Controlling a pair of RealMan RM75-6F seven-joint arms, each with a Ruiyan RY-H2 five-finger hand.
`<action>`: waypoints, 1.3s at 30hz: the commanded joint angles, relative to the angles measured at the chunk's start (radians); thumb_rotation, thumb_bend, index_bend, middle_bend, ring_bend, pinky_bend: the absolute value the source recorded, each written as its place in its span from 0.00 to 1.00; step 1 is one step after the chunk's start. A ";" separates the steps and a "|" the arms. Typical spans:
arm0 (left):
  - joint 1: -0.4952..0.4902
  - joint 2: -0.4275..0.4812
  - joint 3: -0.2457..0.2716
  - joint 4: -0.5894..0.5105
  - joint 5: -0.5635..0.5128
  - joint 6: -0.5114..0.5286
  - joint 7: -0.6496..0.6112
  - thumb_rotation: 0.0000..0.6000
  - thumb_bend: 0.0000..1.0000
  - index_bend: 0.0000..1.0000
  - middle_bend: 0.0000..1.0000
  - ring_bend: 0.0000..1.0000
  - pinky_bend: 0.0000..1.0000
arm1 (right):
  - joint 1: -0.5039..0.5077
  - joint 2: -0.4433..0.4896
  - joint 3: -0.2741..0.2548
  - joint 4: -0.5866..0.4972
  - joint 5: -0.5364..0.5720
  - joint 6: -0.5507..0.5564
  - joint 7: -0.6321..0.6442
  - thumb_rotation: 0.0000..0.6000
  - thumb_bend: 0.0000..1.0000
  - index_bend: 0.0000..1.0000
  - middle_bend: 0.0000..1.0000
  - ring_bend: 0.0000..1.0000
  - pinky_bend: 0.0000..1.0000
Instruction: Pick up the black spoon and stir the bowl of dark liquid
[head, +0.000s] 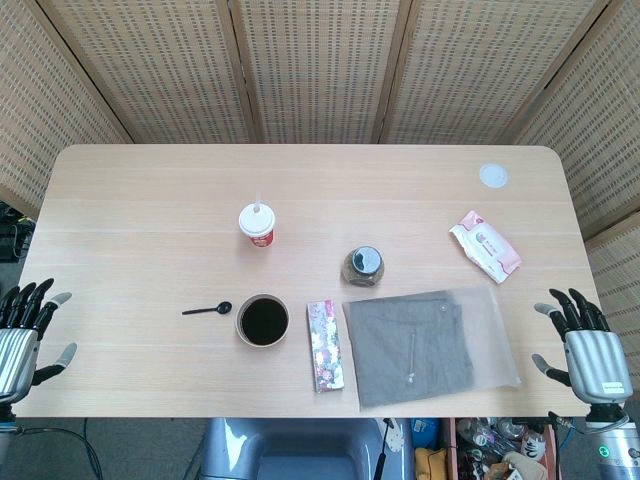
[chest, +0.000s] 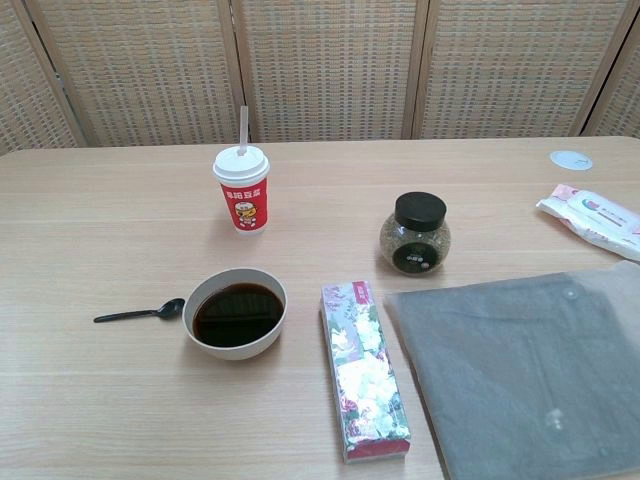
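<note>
Both hands hang off the table's near corners, seen only in the head view. The left hand (head: 25, 335) sits just outside the near left corner, palm side turned inward, its fingers (head: 30, 298) spread wide and pointing toward the far edge, holding nothing. The right hand (head: 590, 355) mirrors it beyond the near right corner, fingers (head: 575, 303) likewise fanned apart and empty. Both are well apart from everything on the table (head: 150, 200). The black spoon (head: 207, 310) lies flat left of centre toward the near edge, handle pointing to the left edge, its scoop end just beside the bowl of dark liquid (head: 262, 320) but, in the chest view, not quite touching it. The bowl is white-walled and filled close to the rim. Behind it, toward the far edge, stands a red paper cup (head: 256, 224) with a white lid and straw. Right of the bowl lies a flowered box (head: 324, 343), lengthwise toward the near edge, and beside that a grey folded garment in a clear bag (head: 430, 345) reaching the near edge. A black-lidded glass jar (head: 363, 266) stands just behind the bag. Toward the right edge lies a pink-and-white wipes packet (head: 485, 245), and a small white disc (head: 492, 176) rests near the far right corner. Nothing lies between the left hand and the spoon.
</note>
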 joint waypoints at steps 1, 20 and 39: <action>0.002 0.000 0.001 0.000 0.001 0.003 -0.001 1.00 0.31 0.17 0.07 0.03 0.00 | 0.001 -0.001 0.000 0.001 -0.002 0.001 0.002 1.00 0.09 0.30 0.22 0.11 0.21; 0.018 0.003 -0.001 0.002 -0.002 0.018 0.005 1.00 0.31 0.17 0.07 0.03 0.00 | 0.004 -0.005 -0.003 0.017 -0.010 -0.001 0.029 1.00 0.09 0.30 0.22 0.11 0.21; -0.102 -0.027 -0.044 0.033 -0.051 -0.158 0.095 1.00 0.31 0.19 0.30 0.23 0.33 | 0.007 -0.006 -0.007 0.025 -0.002 -0.016 0.029 1.00 0.09 0.30 0.22 0.11 0.21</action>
